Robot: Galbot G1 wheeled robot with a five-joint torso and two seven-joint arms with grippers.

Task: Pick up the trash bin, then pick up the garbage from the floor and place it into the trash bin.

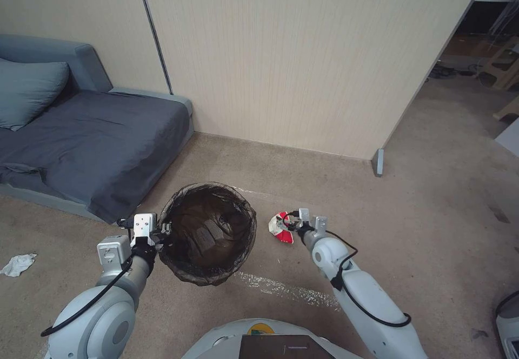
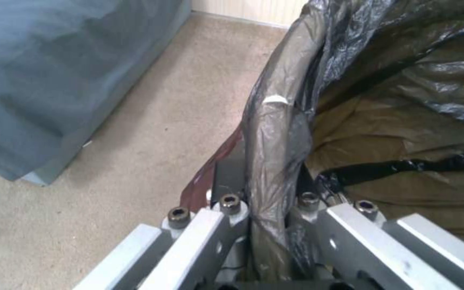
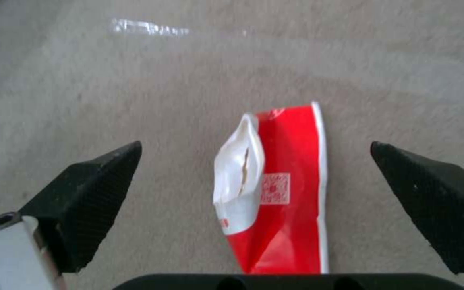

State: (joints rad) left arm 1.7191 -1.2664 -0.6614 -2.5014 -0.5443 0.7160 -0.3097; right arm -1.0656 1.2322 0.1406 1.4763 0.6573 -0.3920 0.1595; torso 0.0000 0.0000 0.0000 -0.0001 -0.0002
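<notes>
Left tool (image 1: 165, 230) clamps the trash bin (image 1: 208, 232) rim through the bag, holding it beside the red-and-white packet (image 1: 281, 227). Right tool (image 3: 253, 177), fingers spread wide, straddles the packet on the floor (image 1: 411, 213) right of the bin, ready to pinch.

The floor (image 1: 443, 197), a beige carpet, is carrying a red-and-white crumpled packet (image 1: 281, 227) near its middle, a white crumpled tissue (image 1: 17, 265) far off to the left, and shiny tape strips (image 1: 286, 290). A grey sofa bed (image 1: 92, 143) is standing on it by the wall.
</notes>
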